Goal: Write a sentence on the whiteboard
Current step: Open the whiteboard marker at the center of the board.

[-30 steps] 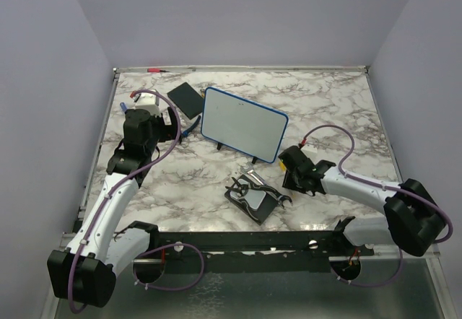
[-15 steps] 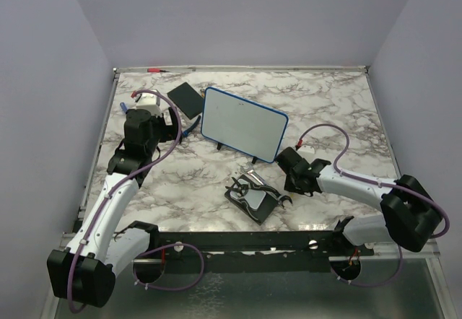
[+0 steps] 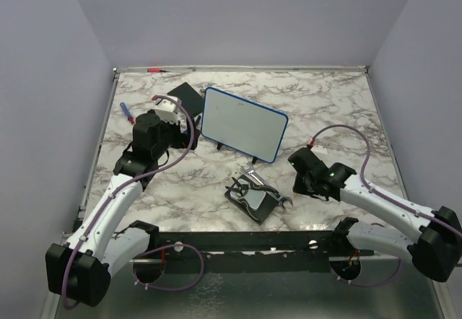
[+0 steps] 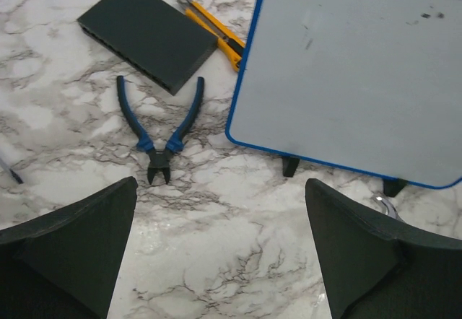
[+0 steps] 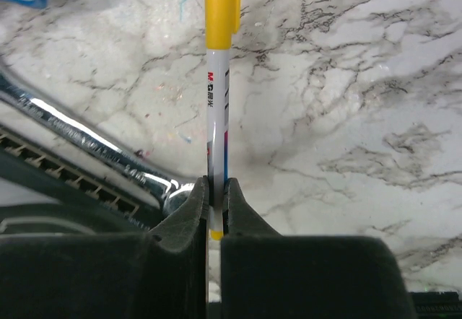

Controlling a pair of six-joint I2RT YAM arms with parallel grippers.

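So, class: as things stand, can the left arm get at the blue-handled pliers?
Probably yes: the left gripper is open, and the blue-handled pliers lie uncovered just ahead of it, beside the black box, with nothing between.

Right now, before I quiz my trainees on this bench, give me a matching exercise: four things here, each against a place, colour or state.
Column one:
1 marker
2 pliers
3 utility knife
4 left gripper

Column two:
A open, holding nothing
B blue handles
C clamped in the right gripper
D yellow, between black box and whiteboard

Pairs: 1-C, 2-B, 3-D, 4-A
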